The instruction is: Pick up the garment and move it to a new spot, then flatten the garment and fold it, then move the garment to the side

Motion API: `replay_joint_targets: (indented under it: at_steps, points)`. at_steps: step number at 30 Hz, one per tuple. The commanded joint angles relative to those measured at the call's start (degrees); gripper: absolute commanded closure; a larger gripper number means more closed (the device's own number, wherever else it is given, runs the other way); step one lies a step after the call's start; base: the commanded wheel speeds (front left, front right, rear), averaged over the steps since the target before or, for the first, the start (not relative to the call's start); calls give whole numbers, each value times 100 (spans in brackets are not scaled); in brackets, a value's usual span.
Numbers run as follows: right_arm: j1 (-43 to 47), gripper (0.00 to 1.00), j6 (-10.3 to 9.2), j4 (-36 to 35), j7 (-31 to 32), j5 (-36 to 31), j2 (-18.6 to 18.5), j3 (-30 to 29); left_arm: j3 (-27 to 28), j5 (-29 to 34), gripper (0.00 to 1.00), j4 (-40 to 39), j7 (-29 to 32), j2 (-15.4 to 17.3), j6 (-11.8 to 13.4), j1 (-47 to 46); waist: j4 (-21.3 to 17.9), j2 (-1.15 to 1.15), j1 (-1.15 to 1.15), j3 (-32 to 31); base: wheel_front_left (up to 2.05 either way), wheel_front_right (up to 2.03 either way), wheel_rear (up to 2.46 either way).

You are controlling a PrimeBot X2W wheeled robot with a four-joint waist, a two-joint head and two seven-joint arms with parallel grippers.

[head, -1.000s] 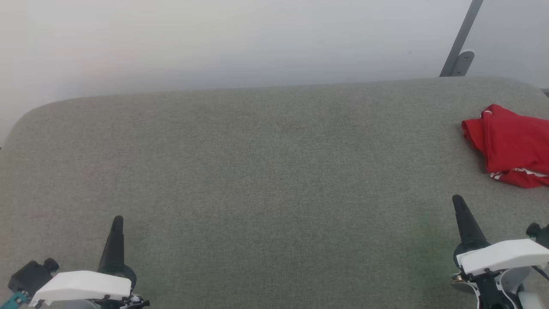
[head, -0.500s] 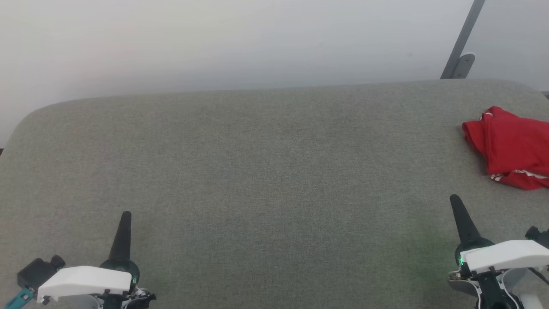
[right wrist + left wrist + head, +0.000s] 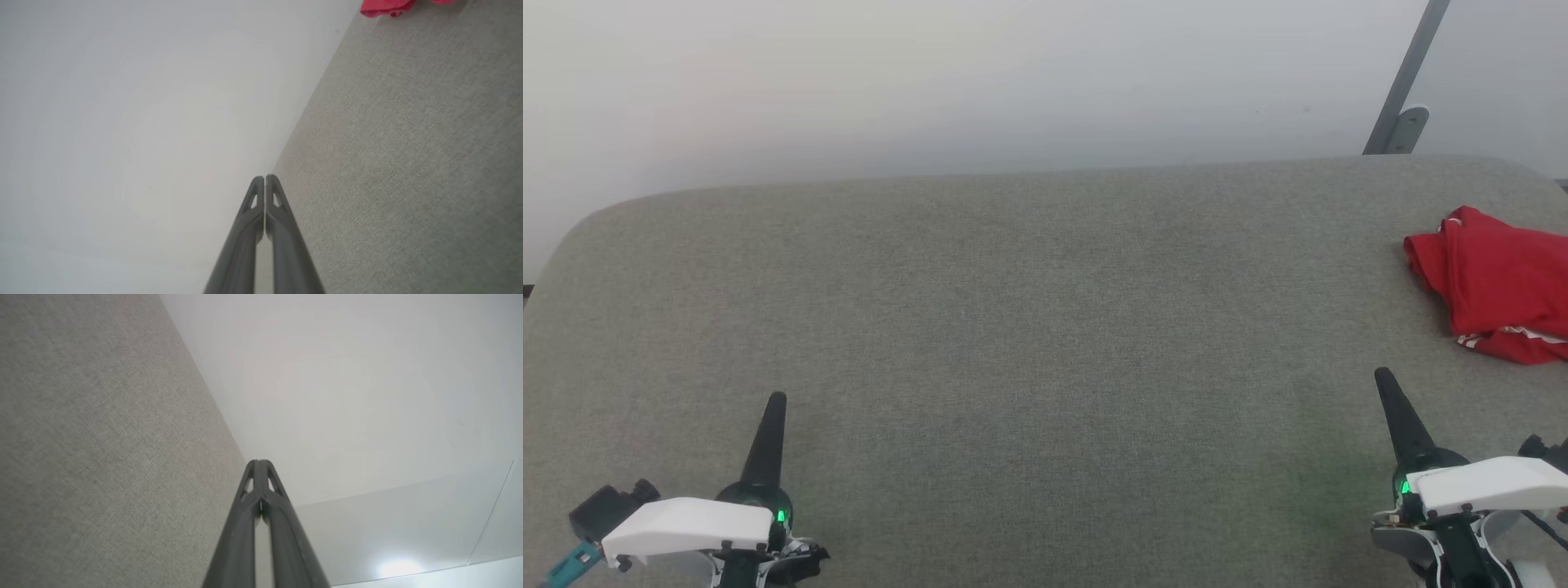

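Your jaws are pressed fully closed on both arms, fingertips meeting with nothing between them. The left jaws and the right jaws point forward over the grey fabric desk [image 3: 1045, 327], set wide apart from each other. The garment [image 3: 1494, 282] lies bunched in a red heap on the desk, ahead of the right jaws and off to their right, apart from them and far across from the left jaws. A strip of white striped trim [image 3: 1515, 333] shows along the edge nearest the right jaws. In the right wrist view its red edge [image 3: 384, 7] sits well beyond the fingertips. Past the garment, a slanted grey bar [image 3: 1409, 82] rises against the pale wall [image 3: 931, 82].
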Motion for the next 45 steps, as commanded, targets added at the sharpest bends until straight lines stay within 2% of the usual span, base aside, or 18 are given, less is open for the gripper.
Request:
replay_joint_targets:
  at_steps: [1, 45]
  points:
    - [-101, 100, 1, -56, 44, 159, 20, -12, -12, -165, 100, -20, 52, -2, 0, -109, 3, 0, 0, -5, 0, 0, 0]
    - [-114, 100, 0, -31, 403, 1826, 258, -114, -93, -1664, 100, 54, 560, -228, 0, -300, 68, 0, 0, -123, 0, 0, 0]
